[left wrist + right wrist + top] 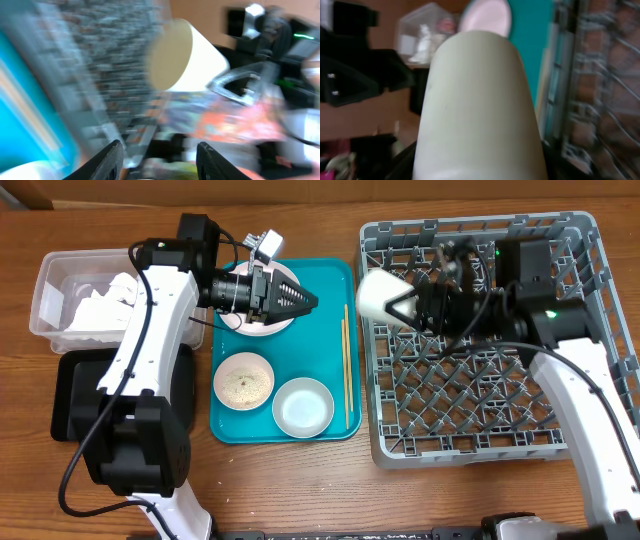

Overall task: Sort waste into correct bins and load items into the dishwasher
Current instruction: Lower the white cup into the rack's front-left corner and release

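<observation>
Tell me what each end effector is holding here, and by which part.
Right end effector grips the white cup by its sides near the base, mouth pointing away. Left end effector is open, holding nothing.

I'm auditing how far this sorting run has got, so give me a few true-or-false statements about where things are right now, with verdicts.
1. The right end effector grips the white cup at the dish rack's edge. True.
2. The chopsticks lie in the dish rack. False: they lie on the teal tray.
3. One bowl on the teal tray holds rice. True.
4. The clear tub is empty. False: white napkins lie in it.
5. The left end effector grips the plate. False: it is open above the plate, holding nothing.
</observation>
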Available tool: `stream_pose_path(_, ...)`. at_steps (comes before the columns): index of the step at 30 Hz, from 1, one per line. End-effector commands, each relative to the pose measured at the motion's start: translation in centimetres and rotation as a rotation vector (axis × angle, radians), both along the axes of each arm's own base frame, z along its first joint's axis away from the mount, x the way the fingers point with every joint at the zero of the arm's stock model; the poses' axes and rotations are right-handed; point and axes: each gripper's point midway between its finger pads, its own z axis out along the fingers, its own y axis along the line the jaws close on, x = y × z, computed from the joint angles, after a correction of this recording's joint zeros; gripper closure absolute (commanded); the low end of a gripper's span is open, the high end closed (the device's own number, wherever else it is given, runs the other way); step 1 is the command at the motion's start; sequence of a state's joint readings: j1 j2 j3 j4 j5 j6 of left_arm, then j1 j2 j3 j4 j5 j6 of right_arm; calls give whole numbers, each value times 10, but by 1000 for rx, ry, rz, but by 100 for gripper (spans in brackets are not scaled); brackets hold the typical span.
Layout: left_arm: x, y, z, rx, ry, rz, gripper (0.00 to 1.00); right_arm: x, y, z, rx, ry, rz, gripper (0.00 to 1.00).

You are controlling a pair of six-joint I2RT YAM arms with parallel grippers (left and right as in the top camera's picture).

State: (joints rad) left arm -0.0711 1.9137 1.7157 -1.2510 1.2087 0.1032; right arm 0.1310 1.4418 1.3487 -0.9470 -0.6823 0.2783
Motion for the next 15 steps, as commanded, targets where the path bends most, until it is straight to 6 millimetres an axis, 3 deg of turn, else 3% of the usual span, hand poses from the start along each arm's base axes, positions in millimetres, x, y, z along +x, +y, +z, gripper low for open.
stream_pose_path(1,16,34,-47,365,-18,89,49,-7,-40,9,-243,-22,-193,44)
stream_pose_path(8,31,88,-85,745,4,232,47,-69,-54,-33,-503,269,-232,44)
stream_pose_path(15,34,102,-91,832,-2,256,46,-113,-46,-68,-732,489,-177,41)
